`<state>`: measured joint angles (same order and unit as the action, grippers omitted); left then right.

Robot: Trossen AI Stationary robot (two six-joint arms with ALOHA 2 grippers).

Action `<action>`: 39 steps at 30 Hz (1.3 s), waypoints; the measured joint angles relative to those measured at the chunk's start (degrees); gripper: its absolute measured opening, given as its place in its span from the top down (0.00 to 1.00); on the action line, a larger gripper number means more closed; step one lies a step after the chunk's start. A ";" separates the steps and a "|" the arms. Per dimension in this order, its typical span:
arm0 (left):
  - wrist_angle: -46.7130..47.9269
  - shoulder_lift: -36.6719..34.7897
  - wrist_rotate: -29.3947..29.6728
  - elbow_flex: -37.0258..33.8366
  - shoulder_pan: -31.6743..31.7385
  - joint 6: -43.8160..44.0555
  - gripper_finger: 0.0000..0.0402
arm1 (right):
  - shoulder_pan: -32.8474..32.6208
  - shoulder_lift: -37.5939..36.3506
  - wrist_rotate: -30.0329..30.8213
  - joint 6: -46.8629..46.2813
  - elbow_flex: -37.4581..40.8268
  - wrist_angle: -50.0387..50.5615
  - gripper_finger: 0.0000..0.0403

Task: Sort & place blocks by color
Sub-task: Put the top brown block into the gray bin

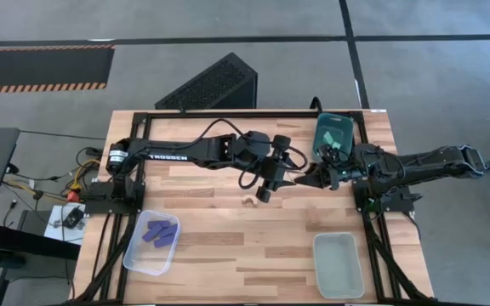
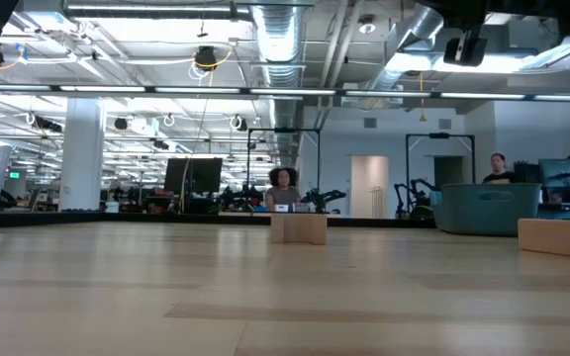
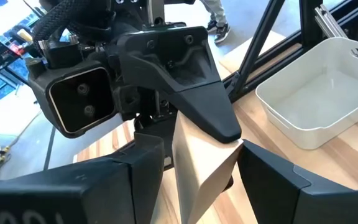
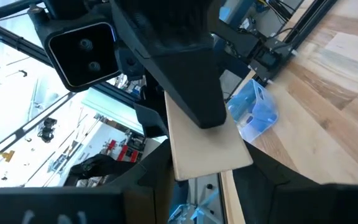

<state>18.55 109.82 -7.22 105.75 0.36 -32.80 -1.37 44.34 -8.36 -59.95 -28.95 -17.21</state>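
A tan wooden block (image 1: 299, 181) is up in the air over the table's middle, between my two grippers. My left gripper (image 1: 281, 181) comes at it from the left and my right gripper (image 1: 311, 179) from the right; both are shut on it. A tan arch (image 1: 247, 201) lies flat on its side on the table just near of them, also visible in the low view as the arch (image 2: 298, 227). Dark blue bars (image 1: 161, 233) lie in the clear bin. Teal cubes (image 1: 333, 146) lie in the teal bin. Another tan block (image 2: 560, 237) lies flat on the table. My left gripper pinches the tan block's end (image 3: 194, 177) between its two fingers (image 3: 135, 177). The block is lifted clear of the table and sticks out forward from the hold. My right gripper's finger (image 3: 207, 115) lies over its far part. My right gripper pinches the opposite end of the block (image 4: 201, 158) between its two fingers (image 4: 145, 177), level from the table's right. The block is clear of the table. The left gripper's finger (image 4: 191, 81) lies on the flat face farther along.
The clear bin (image 1: 134, 255) with the blue bars sits at the near left. A second, empty bin (image 1: 339, 285) sits at the near right. The teal bin (image 1: 347, 127) stands at the far right, beside the right arm. Bare wood lies between the two near bins.
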 joint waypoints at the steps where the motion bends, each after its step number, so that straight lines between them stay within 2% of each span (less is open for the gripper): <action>1: -0.02 0.00 -0.10 0.00 0.00 -0.21 0.52 | 0.00 0.00 0.02 -0.01 0.00 -0.06 0.62; 5: 0.00 0.00 -0.48 0.00 0.00 -0.43 0.55 | -0.02 0.01 0.02 -0.01 0.00 -0.01 0.62; 12: 0.20 -0.02 -0.63 0.00 -0.02 -0.69 0.73 | -0.02 -0.02 0.00 -0.31 0.00 0.00 0.62; 15: 0.33 -0.04 -0.63 0.00 -0.02 -0.78 0.77 | -0.02 -0.02 -0.01 -0.40 0.00 0.07 0.61; 25: 0.39 -0.04 2.23 0.00 0.00 -0.34 0.72 | 1.07 -0.15 0.90 0.65 0.00 0.18 0.53; 30: 0.58 -0.43 2.80 0.00 0.02 0.39 0.74 | 2.65 -0.83 0.94 0.60 0.00 0.09 0.54; 39: 1.34 -1.22 3.66 0.11 0.28 3.26 0.73 | 4.18 -4.23 2.17 0.38 0.02 0.72 0.55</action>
<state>19.88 108.60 -3.56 105.86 0.64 -29.54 2.81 40.10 -6.19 -59.57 -28.93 -16.49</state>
